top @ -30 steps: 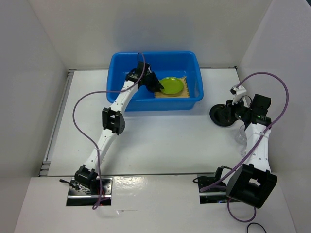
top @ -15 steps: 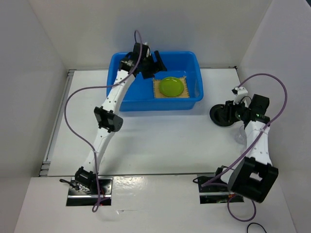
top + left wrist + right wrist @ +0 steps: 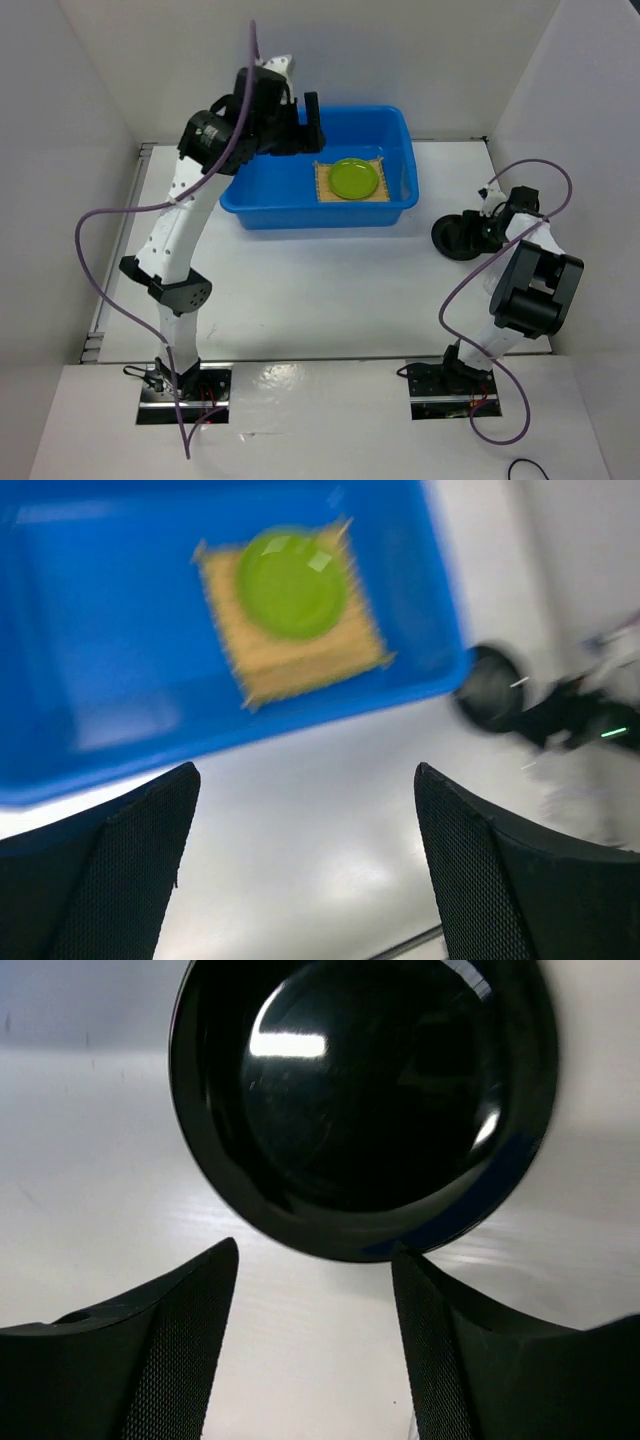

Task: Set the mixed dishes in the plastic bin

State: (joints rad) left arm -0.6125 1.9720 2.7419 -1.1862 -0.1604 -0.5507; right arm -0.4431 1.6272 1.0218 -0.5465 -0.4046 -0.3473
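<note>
Item count from the overhead view: one bin (image 3: 300,205), one mat (image 3: 325,192), one plate (image 3: 353,178), one dish (image 3: 452,238), some clear glassware, two arms.

**Bin contents.** I see the tan mat lying flat on the floor of the blue bin, in its right half. The lime-green plate sits on top of the mat, at its back edge, with mat showing on the left, right and front. That puts two items inside the bin.

**Outside the bin.** The black dish and some clear glassware rest on the white table (image 3: 330,280). They are to the right of the bin and clear of the bin wall.

**Left gripper** (image 3: 305,772). The left arm is raised high and its gripper hangs above the rear-left part of the bin. The wrist view is motion-blurred, but I can make out both fingers (image 3: 110,870) spread wide with nothing between them. Only the table and the bin's front wall show in the gap.

**Right gripper** (image 3: 315,1250). It is low at the table, at the dish's right side. In its wrist view the jaws stand wide. The dish fills the frame just ahead of the tips, and its near rim only reaches the line between them. I see no contact between either pad and the rim, so the gripper holds nothing.
</note>
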